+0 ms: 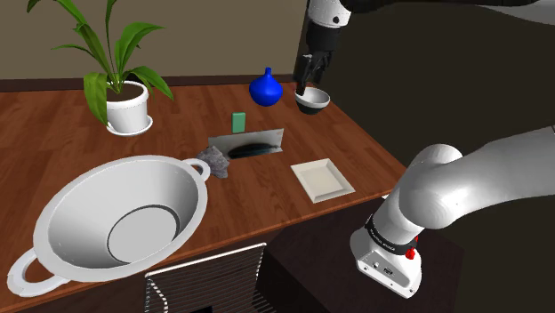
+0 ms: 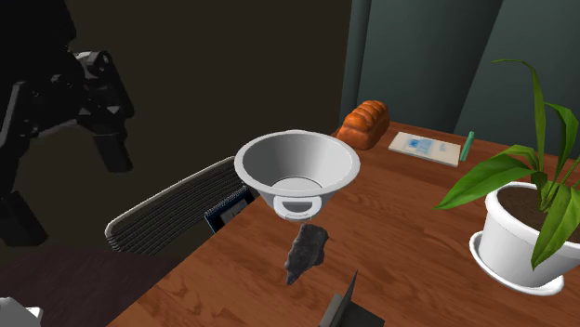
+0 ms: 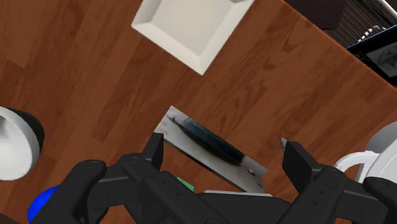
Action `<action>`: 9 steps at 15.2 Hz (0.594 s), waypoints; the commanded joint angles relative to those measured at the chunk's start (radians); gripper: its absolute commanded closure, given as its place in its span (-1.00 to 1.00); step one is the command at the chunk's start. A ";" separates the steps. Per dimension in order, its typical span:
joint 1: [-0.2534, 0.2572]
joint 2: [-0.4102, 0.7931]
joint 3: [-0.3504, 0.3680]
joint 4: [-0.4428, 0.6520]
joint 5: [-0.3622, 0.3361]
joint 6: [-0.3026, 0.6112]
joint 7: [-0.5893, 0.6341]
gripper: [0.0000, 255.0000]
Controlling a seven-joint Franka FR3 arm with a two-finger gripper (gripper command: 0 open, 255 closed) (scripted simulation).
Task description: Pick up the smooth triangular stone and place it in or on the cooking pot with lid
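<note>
- The wooden table (image 1: 178, 124) runs across the shoulder view, with the white arm (image 1: 462, 191) rising from that view's lower right and reaching to the far side.
- A white two-handled pot (image 1: 80, 200) stands at the near left of the shoulder view, open side up.
- A leafy plant in a white planter (image 1: 130, 114) stands at the far left.
- A white square plate (image 1: 322, 179) lies near the table's right edge.
- A grey rectangular slab (image 1: 258, 142) with a long dark shape on it sits mid-table.
- The black gripper (image 1: 305, 86) hangs over the far right of the table, high up and well to one side of a small bowl (image 1: 312, 100). In the wrist view its fingers (image 3: 154, 149) stand wide apart with nothing between them.
- The grey triangular stone (image 1: 214, 162) lies on the table just beside the pot's right handle, between pot and slab, well apart from the gripper.
- A blue vase (image 1: 265, 87) and a small green block (image 1: 238, 121) stand at the far side.
</note>
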 commanded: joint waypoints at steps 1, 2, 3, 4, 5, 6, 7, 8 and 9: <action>0.018 0.045 0.011 -0.010 0.005 0.059 -0.014 -1.00; 0.026 0.071 0.016 -0.012 0.007 0.088 -0.021 -1.00; 0.034 0.098 0.022 -0.012 0.008 0.117 -0.028 -1.00; 0.042 0.126 0.027 -0.011 0.010 0.145 -0.036 -1.00; 0.050 0.154 0.033 -0.010 0.011 0.172 -0.043 -1.00; 0.058 0.183 0.038 -0.007 0.011 0.199 -0.049 -1.00; 0.065 0.212 0.044 -0.003 0.012 0.226 -0.056 -1.00; 0.072 0.242 0.051 0.002 0.012 0.252 -0.063 -1.00; 0.079 0.271 0.057 0.007 0.011 0.277 -0.069 -1.00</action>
